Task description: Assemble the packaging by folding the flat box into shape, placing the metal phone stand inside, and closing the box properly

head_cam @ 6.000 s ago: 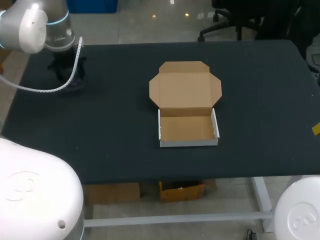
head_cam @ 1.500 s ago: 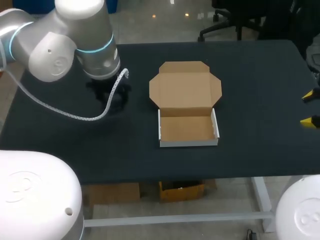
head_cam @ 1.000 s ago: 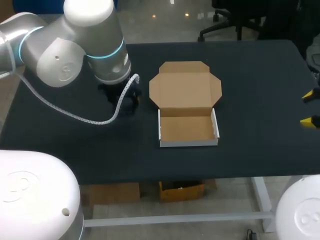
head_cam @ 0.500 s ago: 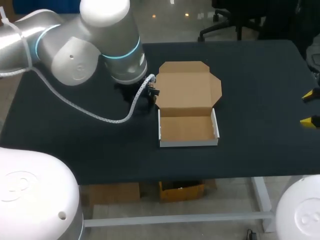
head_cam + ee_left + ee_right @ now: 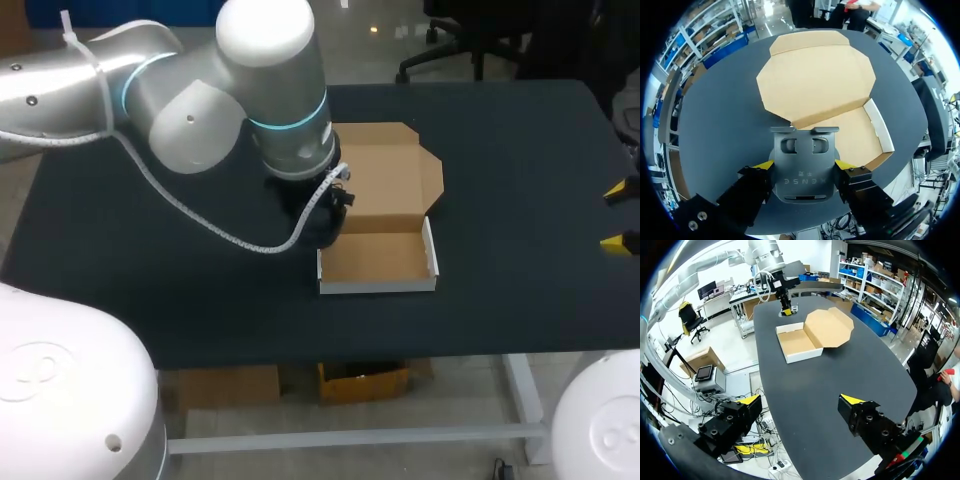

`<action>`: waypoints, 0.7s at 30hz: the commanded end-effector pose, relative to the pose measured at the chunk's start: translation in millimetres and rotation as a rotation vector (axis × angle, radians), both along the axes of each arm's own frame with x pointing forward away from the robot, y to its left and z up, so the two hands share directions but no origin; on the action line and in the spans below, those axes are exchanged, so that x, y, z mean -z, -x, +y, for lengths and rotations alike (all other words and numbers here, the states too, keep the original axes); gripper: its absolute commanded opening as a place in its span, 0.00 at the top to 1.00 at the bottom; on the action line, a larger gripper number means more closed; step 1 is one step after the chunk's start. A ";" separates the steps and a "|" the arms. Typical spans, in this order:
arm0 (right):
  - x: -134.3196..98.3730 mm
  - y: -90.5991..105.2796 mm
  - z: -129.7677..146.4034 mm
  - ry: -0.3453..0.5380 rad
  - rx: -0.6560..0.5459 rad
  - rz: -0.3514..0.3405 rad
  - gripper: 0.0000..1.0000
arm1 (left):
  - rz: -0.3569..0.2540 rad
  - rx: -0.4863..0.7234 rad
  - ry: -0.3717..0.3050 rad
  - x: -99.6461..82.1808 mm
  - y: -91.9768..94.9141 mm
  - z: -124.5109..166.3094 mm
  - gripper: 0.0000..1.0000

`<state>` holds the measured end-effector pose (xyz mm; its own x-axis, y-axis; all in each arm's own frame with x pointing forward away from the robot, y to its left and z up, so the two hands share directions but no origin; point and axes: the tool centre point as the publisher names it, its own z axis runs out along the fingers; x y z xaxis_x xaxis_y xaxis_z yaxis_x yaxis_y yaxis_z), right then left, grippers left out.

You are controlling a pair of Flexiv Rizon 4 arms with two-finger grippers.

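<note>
The cardboard box lies open at the table's middle: its tray (image 5: 378, 258) has white walls, and its brown lid (image 5: 390, 175) is folded back flat behind it. My left gripper (image 5: 804, 165) is shut on the dark grey metal phone stand (image 5: 801, 172), with a yellow-tipped finger on each side. In the head view the left gripper (image 5: 328, 215) hangs over the tray's far left corner. From the left wrist, the tray (image 5: 855, 132) and lid (image 5: 815, 75) lie just ahead of the stand. My right gripper (image 5: 801, 400) stands open with nothing in it, near the table's right edge (image 5: 622, 216), far from the box (image 5: 796, 344).
The black table (image 5: 500, 150) carries only the box. The left arm's white cable (image 5: 215, 230) loops low over the table left of the tray.
My left arm has swung right across the table with the phone stand, from left of the lid to the tray's far left corner. The right arm has shifted and turned; the box has not moved.
</note>
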<state>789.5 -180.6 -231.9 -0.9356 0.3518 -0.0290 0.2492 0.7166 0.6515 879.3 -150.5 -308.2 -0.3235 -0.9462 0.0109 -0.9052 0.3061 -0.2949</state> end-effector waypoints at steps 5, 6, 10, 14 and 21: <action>-1.0 1.7 -0.2 0.001 0.001 -0.001 0.00 | 0.013 0.001 -0.029 10.7 1.4 -29.3 1.00; -1.0 1.7 -0.2 0.001 0.001 -0.001 0.00 | 0.010 0.006 -0.028 12.2 3.4 -32.2 1.00; -1.0 1.7 -0.2 0.001 0.001 -0.001 0.00 | 0.000 0.032 -0.022 17.9 9.2 -42.1 1.00; -1.0 1.7 -0.2 0.001 0.001 -0.001 0.00 | 0.005 0.052 -0.015 22.3 11.4 -49.7 1.00; -1.0 1.7 -0.2 0.001 0.001 -0.001 0.00 | 0.013 0.087 -0.001 26.3 11.7 -62.7 1.00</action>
